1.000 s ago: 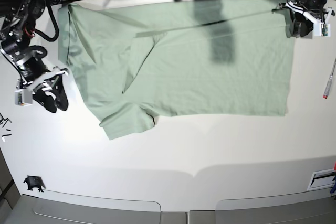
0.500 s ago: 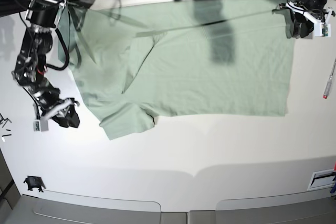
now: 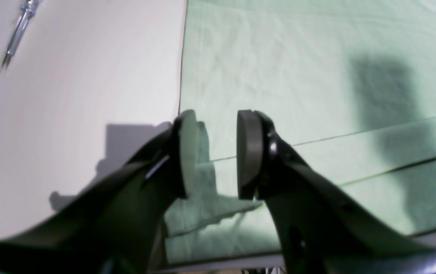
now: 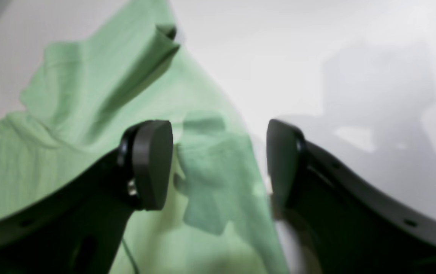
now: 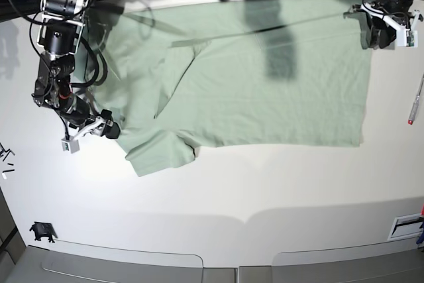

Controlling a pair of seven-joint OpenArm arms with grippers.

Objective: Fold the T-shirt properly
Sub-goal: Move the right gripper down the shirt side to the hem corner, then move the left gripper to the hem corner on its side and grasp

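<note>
Across the white table [image 5: 265,190] lies the pale mint-green cloth T-shirt [image 5: 265,84], spread flat, one side strip folded inward. Left gripper [image 3: 217,156]: jaws partly parted astride the far-right hem corner, not visibly pinching. Right gripper [image 4: 220,163]: jaws wide, empty, astride the near-left sleeve edge. Judgement: bite both layers fully before lifting; keep the edge taut. No containers visible.

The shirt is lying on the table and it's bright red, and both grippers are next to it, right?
Not quite: the shirt is pale mint green, not red, as the base view shows. The rest holds: it lies on the white table, with the left gripper at one edge and the right gripper at the other.
</note>
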